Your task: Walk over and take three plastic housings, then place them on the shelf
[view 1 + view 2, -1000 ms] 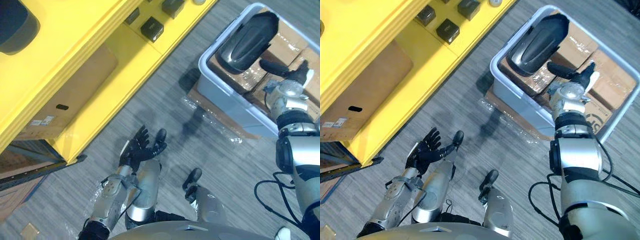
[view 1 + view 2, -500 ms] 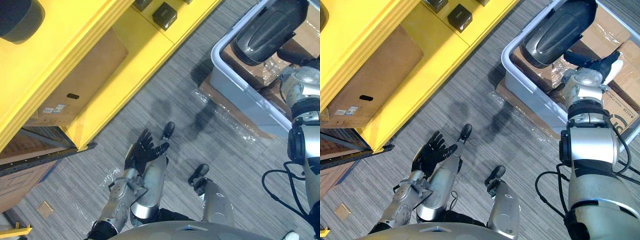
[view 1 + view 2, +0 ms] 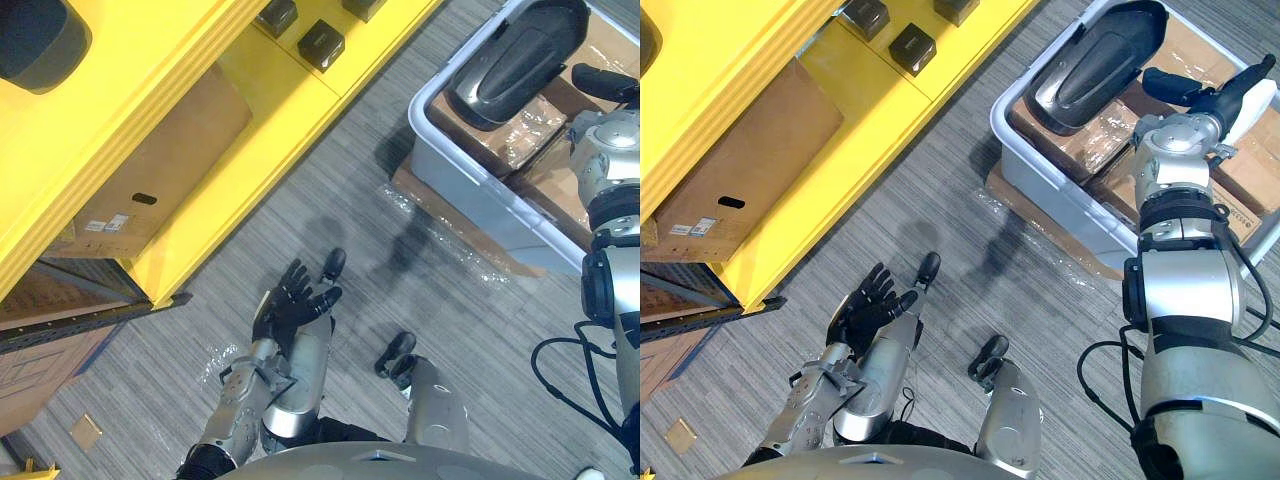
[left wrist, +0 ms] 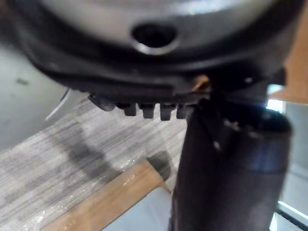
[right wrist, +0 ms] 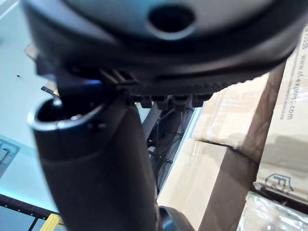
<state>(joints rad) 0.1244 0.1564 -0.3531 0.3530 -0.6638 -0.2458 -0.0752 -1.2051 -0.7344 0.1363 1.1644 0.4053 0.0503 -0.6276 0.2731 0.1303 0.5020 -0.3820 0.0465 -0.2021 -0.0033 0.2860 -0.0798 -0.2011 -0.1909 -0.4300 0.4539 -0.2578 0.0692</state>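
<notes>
Close by, the left hand [image 3: 288, 310] hangs low over the floor, fingers spread wide and holding nothing. Farther off, the right hand [image 3: 1195, 92] stretches out flat and empty over the grey bin [image 3: 1060, 198] — just beside the dark plastic housing [image 3: 1095, 65] lying inside.

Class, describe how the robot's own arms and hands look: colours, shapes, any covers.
The left arm and the right arm are silver-grey, made of rounded shells with black bands at the joints. The left hand is dark, with slim fingers and a white cover on its back. The right hand is dark too, with a white cover on its back.
</notes>
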